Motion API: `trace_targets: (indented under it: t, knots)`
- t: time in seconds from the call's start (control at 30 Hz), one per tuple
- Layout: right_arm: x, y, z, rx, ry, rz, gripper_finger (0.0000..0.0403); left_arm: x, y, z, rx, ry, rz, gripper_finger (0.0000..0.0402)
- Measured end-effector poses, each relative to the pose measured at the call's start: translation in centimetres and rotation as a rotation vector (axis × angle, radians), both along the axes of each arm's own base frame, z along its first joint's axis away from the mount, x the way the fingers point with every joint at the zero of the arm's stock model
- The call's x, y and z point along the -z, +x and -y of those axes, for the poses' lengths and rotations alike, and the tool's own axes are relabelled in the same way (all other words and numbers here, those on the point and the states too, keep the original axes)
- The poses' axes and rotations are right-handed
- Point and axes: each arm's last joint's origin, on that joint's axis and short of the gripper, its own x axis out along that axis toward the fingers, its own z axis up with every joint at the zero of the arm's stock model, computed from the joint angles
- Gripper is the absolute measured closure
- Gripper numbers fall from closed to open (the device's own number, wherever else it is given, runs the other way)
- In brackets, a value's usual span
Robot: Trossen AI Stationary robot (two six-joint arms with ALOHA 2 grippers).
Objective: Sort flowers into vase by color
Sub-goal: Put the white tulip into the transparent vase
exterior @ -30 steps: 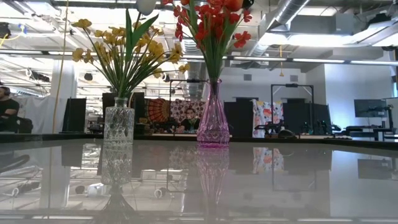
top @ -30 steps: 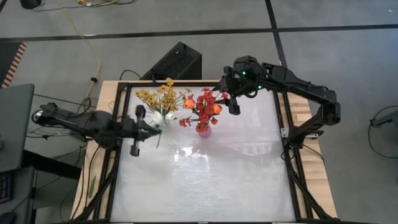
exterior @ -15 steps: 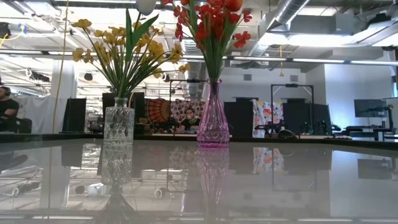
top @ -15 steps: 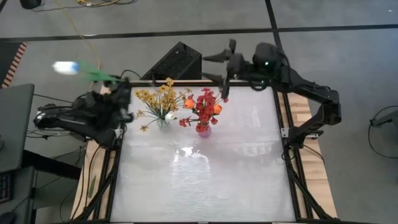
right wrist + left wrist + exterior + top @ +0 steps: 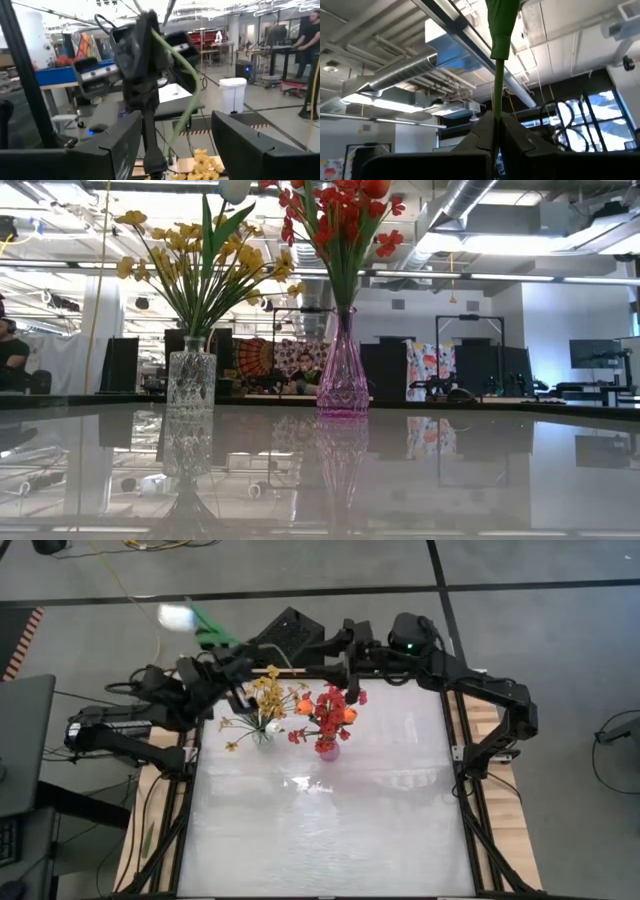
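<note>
My left gripper [image 5: 238, 668] is raised above the table's far left corner, shut on a white flower. Its white bud [image 5: 175, 616] and green leaves [image 5: 210, 632] point up and away. My right gripper [image 5: 337, 648] is open at the far edge, pointing level at the left gripper [image 5: 142, 55]. The flower's curved green stem [image 5: 192, 95] bends down toward the gap between the right fingers without touching them. A clear vase [image 5: 191, 385] holds yellow sprays [image 5: 262, 695] and a white bud [image 5: 235, 188]. A pink vase [image 5: 343, 375] holds red clusters [image 5: 330, 710] with orange blooms. My left gripper pinches the flower's green stem [image 5: 497, 112] between its two fingers, below the leaves [image 5: 502, 25]. The stem runs across the fingers, between their tips. The flower is lifted clear of the table, bud end up, and the lower stem [image 5: 192, 95] hangs curved in front of the gripper.
Both vases stand near the table's far edge, left of centre, on the glossy white top [image 5: 330, 830]. A black box [image 5: 285, 638] sits on the floor beyond the far edge. People and benches show in the room behind.
My left gripper has risen from beside the clear vase and swung toward the far edge, tipping up and carrying the white flower high above the table. My right gripper has left the red flowers, gone toward the far edge and turned level toward the left gripper, staying open.
</note>
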Motion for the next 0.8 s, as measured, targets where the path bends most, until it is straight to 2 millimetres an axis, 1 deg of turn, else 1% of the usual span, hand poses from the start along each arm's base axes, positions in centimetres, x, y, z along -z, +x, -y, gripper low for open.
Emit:
trace_targets:
  t: [0.07,0.17,0.37,0.5,0.6,0.7,0.8]
  knots:
    - [0.2,0.3,0.2,0.002,0.010,-0.003,0.0138,-0.3,0.2,-0.2,0.020,0.003,0.007,0.0402]
    - [0.5,0.4,0.3,0.005,0.026,-0.029,0.0138,0.1,0.8,-0.5,0.055,-0.001,-0.017,0.0402]
    - [2.1,2.2,0.6,-0.005,0.040,-0.079,0.0138,0.3,1.2,-0.7,0.081,-0.006,-0.010,0.0402]
    - [3.2,3.2,0.9,-0.053,0.062,-0.114,0.0138,0.7,1.8,-0.7,0.081,-0.011,-0.043,0.0402]
    - [3.7,3.5,0.9,-0.071,0.070,-0.144,0.0138,0.8,1.9,-0.8,0.080,-0.014,-0.054,0.0402]
    - [3.6,3.5,1.0,-0.070,0.051,-0.132,0.0140,0.8,1.9,-0.8,0.083,-0.016,-0.053,0.0402]
    - [3.7,3.5,1.2,-0.062,0.033,-0.137,0.0158,0.8,1.9,-0.8,0.103,-0.037,-0.046,0.0402]
